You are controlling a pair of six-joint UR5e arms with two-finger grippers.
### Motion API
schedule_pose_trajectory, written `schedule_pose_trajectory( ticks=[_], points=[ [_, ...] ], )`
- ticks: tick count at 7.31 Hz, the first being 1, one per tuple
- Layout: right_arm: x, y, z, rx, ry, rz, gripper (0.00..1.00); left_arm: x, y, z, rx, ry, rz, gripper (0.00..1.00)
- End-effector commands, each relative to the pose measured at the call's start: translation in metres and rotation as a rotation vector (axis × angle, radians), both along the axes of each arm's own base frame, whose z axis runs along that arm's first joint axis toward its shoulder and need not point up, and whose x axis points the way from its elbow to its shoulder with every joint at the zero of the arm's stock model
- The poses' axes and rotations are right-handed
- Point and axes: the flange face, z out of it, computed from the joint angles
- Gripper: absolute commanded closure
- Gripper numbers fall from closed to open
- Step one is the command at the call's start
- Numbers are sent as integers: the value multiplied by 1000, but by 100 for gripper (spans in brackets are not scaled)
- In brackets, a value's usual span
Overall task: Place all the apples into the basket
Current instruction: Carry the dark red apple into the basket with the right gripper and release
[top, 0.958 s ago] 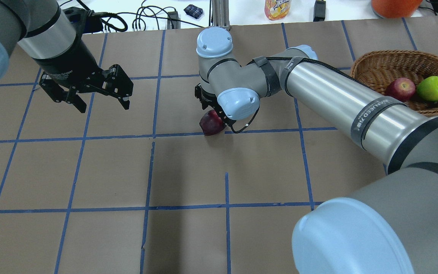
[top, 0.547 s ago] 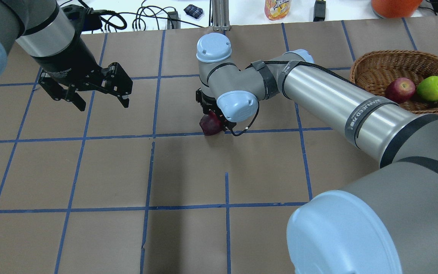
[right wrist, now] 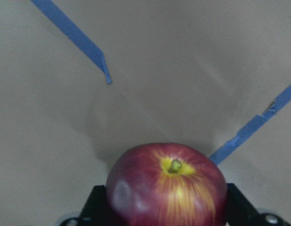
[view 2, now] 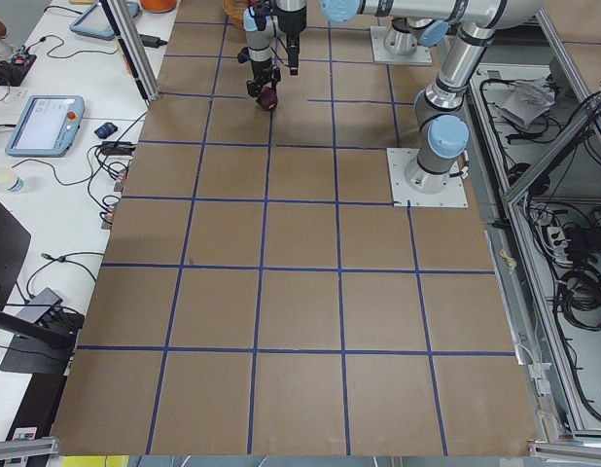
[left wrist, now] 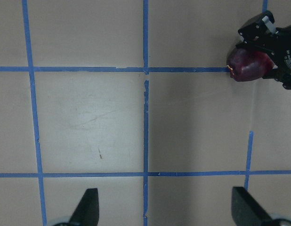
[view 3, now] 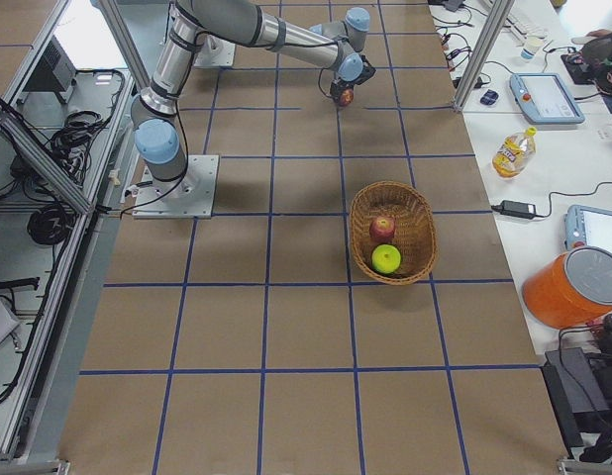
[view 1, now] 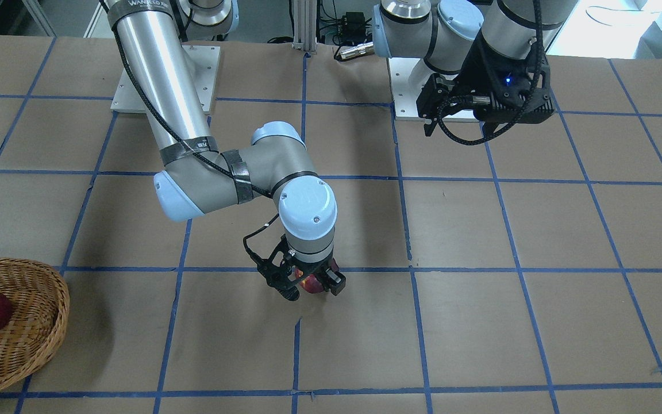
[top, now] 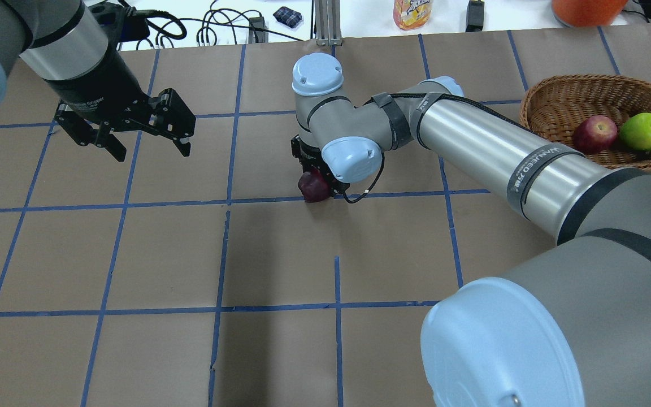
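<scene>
Now my right gripper [view 1: 311, 287] has sunk lower, clamping the dark maroon apple [top: 311, 187], the last outside the oval wicker basket [top: 563, 96]; my left gripper [top: 151, 148] hangs wide

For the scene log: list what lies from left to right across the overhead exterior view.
left gripper → maroon apple → then, inside the basket, red apple → green apple

Silver tubes [top: 472, 141], grey joints [top: 354, 116], pale-blue caps [top: 317, 73] on 2 arms [top: 71, 51]; black fingers [top: 179, 135]; black cable [top: 475, 100] taped along right arm [view 1: 153, 75], white lettering [top: 532, 167].
</scene>
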Motion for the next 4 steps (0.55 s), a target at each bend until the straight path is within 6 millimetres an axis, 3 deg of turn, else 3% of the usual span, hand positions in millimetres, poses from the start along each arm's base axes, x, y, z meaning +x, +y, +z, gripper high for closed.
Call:
schedule_pose_trajectory(
  ticks=[1, 2, 4],
  points=[
    [-11, -17, 39, -56, -18, 19, 100, 0, -1, 1, -3, 4, 0, 0],
    [-24, -27, 68, -68, -18, 23, 100, 0, -2, 0, -2, 9, 0, 0],
    [-105, -51, 130, 42, 17, 119, 100, 0, -1, 2, -5, 6, 0, 0]
  ],
)
